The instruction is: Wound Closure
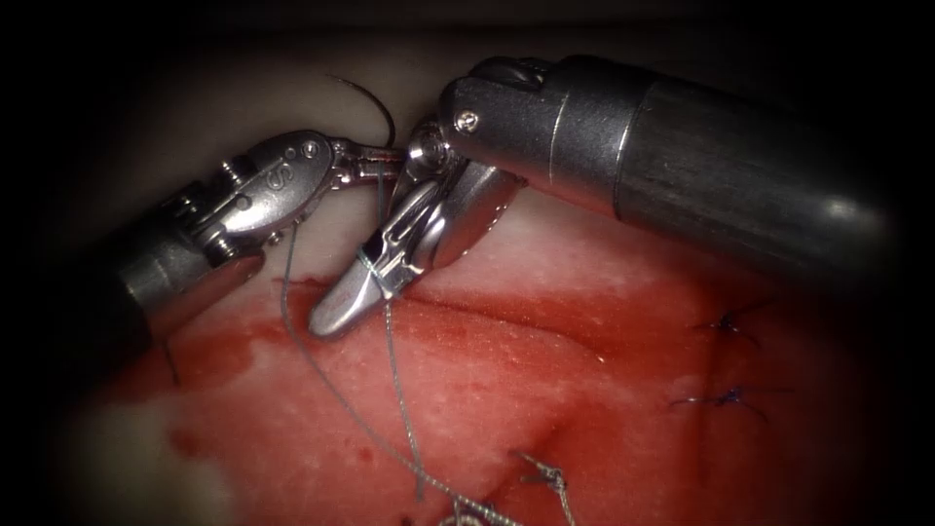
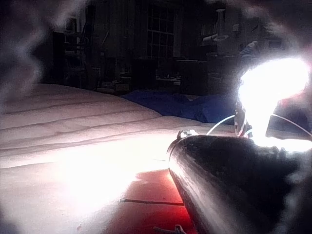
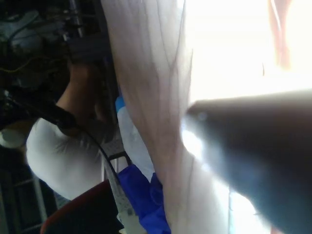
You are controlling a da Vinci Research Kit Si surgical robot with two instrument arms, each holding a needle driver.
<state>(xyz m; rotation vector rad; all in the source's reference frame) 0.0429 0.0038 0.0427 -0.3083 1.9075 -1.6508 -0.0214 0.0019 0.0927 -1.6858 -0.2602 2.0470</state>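
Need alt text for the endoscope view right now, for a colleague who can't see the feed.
Above the red-stained tissue, the left tool grips the dark curved needle near its tail end, clear of the tissue. The right tool is shut inside a loop of the thread, which trails down toward the cut. Finished stitches sit at right.

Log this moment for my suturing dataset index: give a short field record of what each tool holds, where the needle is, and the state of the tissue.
left tool: jaws shut on the needle near one end
needle: dark curve arcing up above the jaws, clear of the tissue
right tool: jaws shut, thread wound around them
thread: runs down to the cut
tissue: red fluid on its surface
finished stitches: on the right
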